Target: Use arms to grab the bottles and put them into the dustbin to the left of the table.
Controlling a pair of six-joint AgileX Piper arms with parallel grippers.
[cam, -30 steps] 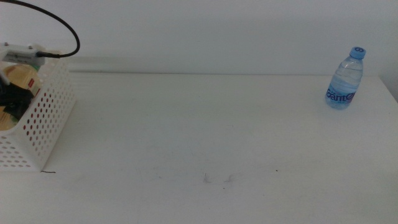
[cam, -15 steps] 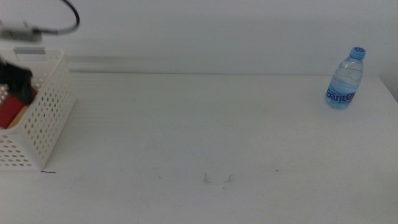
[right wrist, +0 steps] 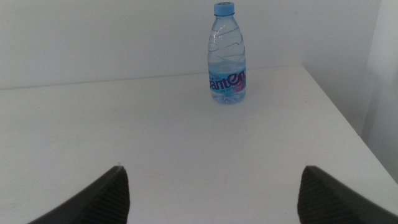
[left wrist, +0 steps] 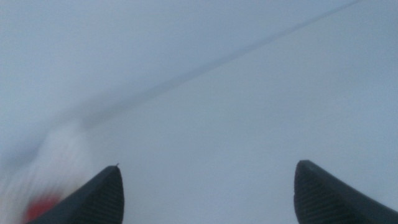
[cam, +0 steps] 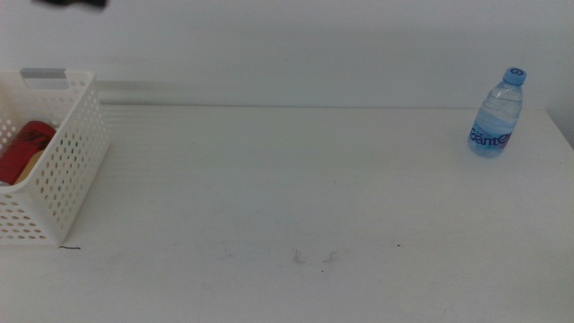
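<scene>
Your left arm (cam: 70, 4) shows only as a dark blurred sliver at the very top left corner of the middle view, high above the dustbin (cam: 67, 170). Its wrist picture is smeared, but you can see the left gripper (left wrist: 208, 193) with both dark jaws spread wide apart and nothing between them; a faint red smudge in the lower left of that picture may be the red can, though the blur makes that uncertain.

In the middle view the dustbin sits at the left edge of the frame on the table (cam: 296, 188), its perforated white wall facing you and a grey strip on its rim. The red can (cam: 22, 148) lies inside it, tilted, with something pale tan beside it that you cannot identify from here.

The water bottle (cam: 496, 114) stands upright at the far right of the frame, near the table's back corner, blue cap on top, well apart from the dustbin.

Your right gripper (right wrist: 211, 193) is out of the middle view. Its wrist camera looks level across the table at the water bottle, which stands well beyond the jaws; these are spread wide and hold nothing.
</scene>
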